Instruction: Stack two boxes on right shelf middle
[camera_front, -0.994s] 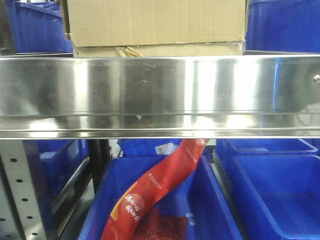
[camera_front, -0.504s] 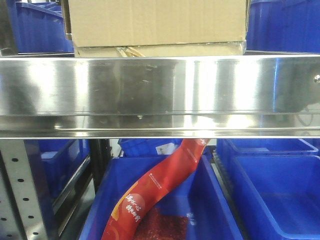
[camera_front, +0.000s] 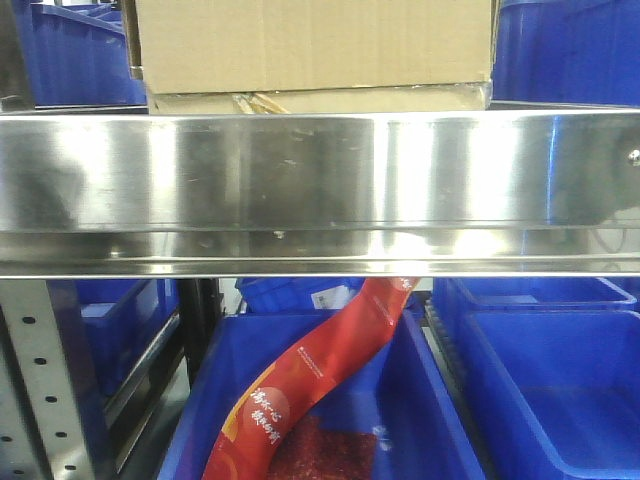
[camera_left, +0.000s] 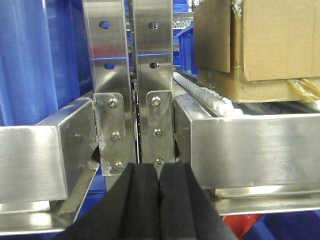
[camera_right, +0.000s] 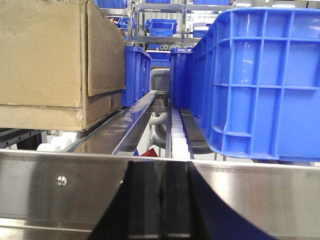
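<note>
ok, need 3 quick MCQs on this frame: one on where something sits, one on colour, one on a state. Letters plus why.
1. Where does the tall box sit?
A. On the flat box
B. In a bin under the shelf
C. On the floor

2. What colour is the long packet hanging into the bin below the shelf?
A. Green
B. Red
C. White

3. How is the left hand?
A. Wide open
B. Shut on a box
C. Shut, holding nothing

Answers:
1 A: the front view shows the tall box resting on the flat one, on the shelf.
2 B: it is red with pale lettering.
3 C: the left wrist view shows its black pads pressed together, with nothing between them.
</note>
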